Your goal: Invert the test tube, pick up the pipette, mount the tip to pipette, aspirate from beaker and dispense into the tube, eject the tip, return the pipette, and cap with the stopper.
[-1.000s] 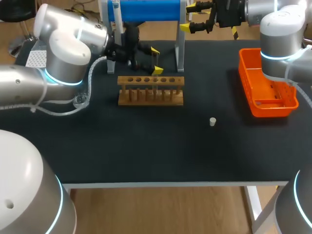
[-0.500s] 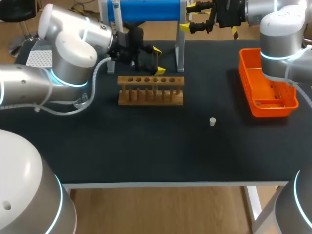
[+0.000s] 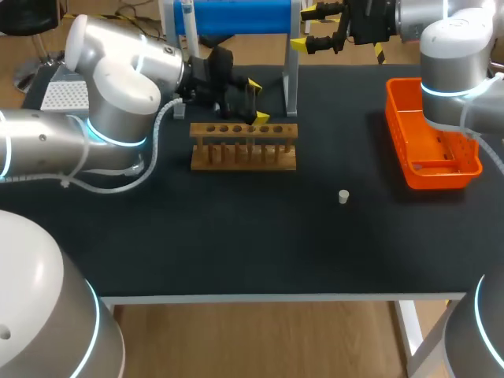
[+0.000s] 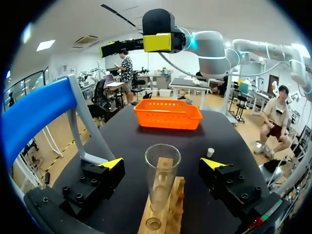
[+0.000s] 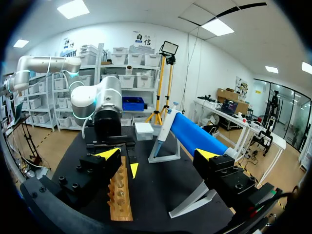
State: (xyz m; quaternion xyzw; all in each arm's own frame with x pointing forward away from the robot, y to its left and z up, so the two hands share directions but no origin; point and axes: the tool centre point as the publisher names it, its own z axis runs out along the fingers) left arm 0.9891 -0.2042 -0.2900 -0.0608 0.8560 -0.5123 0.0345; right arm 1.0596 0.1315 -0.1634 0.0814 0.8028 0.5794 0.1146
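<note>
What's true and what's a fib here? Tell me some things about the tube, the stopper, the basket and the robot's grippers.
1. The tube stands in the rack. True.
2. The left gripper is squeezing the tube. False: its fingers are open, one on each side of the tube, not touching it.
3. The stopper is inside the basket. False: it sits on the table, apart from the basket.
4. The basket is orange. True.
5. The right gripper holds the pipette. False: it is open and empty; the pipette hangs on its stand.
</note>
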